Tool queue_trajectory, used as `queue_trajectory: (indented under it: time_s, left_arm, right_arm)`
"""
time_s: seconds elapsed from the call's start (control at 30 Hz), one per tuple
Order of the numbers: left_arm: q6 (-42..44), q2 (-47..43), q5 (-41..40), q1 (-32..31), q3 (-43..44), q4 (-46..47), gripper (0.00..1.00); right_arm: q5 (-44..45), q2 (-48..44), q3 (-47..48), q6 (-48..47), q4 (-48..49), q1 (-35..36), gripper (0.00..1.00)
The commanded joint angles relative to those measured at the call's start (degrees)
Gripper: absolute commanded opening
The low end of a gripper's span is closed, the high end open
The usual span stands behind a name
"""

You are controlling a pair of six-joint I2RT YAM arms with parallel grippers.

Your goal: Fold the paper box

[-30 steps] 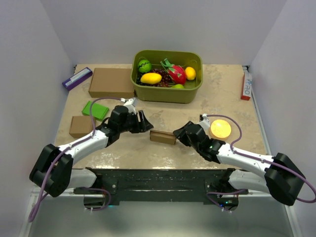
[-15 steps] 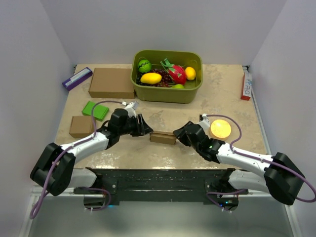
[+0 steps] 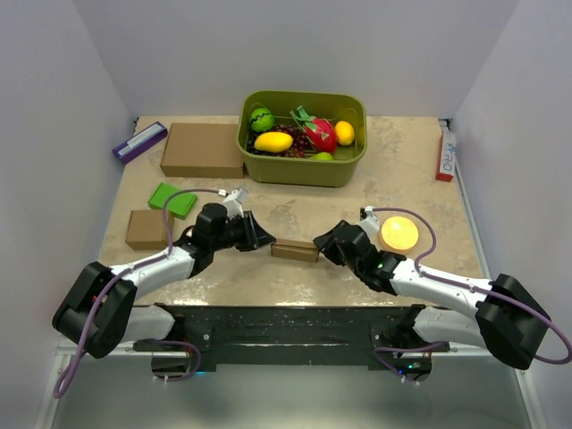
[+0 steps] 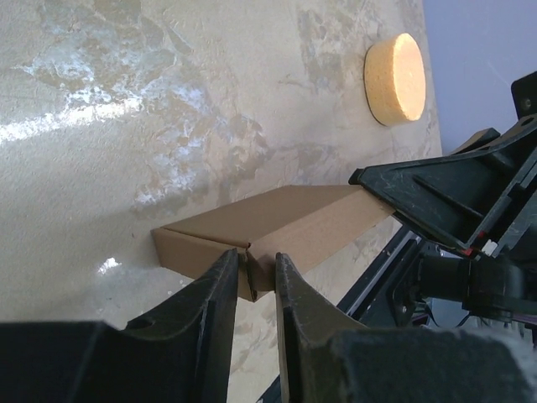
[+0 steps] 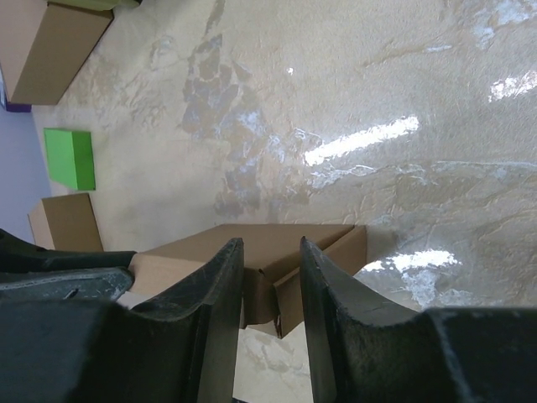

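Note:
The paper box (image 3: pixel 295 249) is a small shallow brown carton held above the table between my two arms. My left gripper (image 3: pixel 257 236) is at its left end. In the left wrist view the narrow-set fingers (image 4: pixel 254 256) pinch the corner flap of the box (image 4: pixel 285 222). My right gripper (image 3: pixel 323 246) is at its right end. In the right wrist view its fingers (image 5: pixel 272 252) close around the folded end flap of the box (image 5: pixel 285 239). The box is held above the table.
An olive bin (image 3: pixel 344 170) of toy fruit stands at the back. A large brown carton (image 3: pixel 203 149), a purple box (image 3: pixel 139 141), a green block (image 3: pixel 173 199) and a small squarish carton (image 3: pixel 146 229) are at the left. An orange disc (image 3: pixel 399 233) lies right of my right gripper.
My left gripper has moved slightly toward me at the box's left end, and its fingers have narrowed from wide open. The right arm and the box have stayed put.

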Motion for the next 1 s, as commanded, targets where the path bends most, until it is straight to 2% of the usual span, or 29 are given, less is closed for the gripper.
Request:
queue_trajectory:
  time_s: [0.0,0.4,0.57,0.8,0.97]
  left_arm:
    - [-0.2,0.1,1.5,0.1,-3.7,-1.7,0.21]
    - [5.9,0.6,-2.3,-0.6,-3.6,-6.5,0.16]
    - [7.7,0.6,-5.3,-2.1,-2.6,-8.4,0.15]
    - [8.6,0.6,-10.3,-4.9,-1.4,-10.4,0.13]
    - [8.9,1.0,-13.5,-6.7,-0.8,-11.4,0.12]
  right_arm:
    - [1.8,0.9,0.3,-1.0,-3.3,0.4,0.34]
    - [2.7,1.3,0.9,-1.3,-3.4,0.4,0.33]
    - [1.7,-0.1,1.6,-1.2,-4.7,0.4,0.37]
    - [-0.5,-12.3,0.1,0.7,-12.0,0.3,0.51]
    - [-6.3,-22.6,-5.4,5.7,-11.2,0.4,0.53]
